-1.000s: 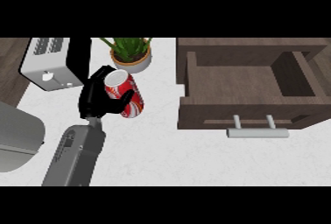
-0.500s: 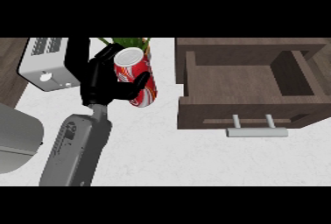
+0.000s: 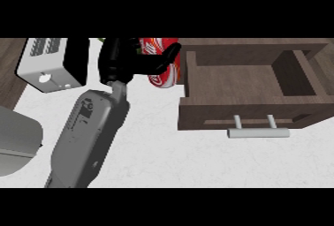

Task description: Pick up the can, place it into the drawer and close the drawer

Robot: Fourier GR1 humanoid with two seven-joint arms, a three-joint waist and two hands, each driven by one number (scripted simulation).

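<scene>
Left robot hand (image 3: 127, 62), black, curled round red cylindrical can (image 3: 163, 70), held above white marbled tabletop (image 3: 169, 154) just left of open dark-wood drawer (image 3: 244, 81). Drawer box rectangular, metal bar handle (image 3: 257, 132). Boxy toaster (image 3: 52, 64) at far left.

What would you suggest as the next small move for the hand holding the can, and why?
Probably carry the can rightward over the drawer's near wall. The left hand is curled round it, the can sits just left of the open drawer, not yet above its cavity, and nothing blocks that path.
</scene>
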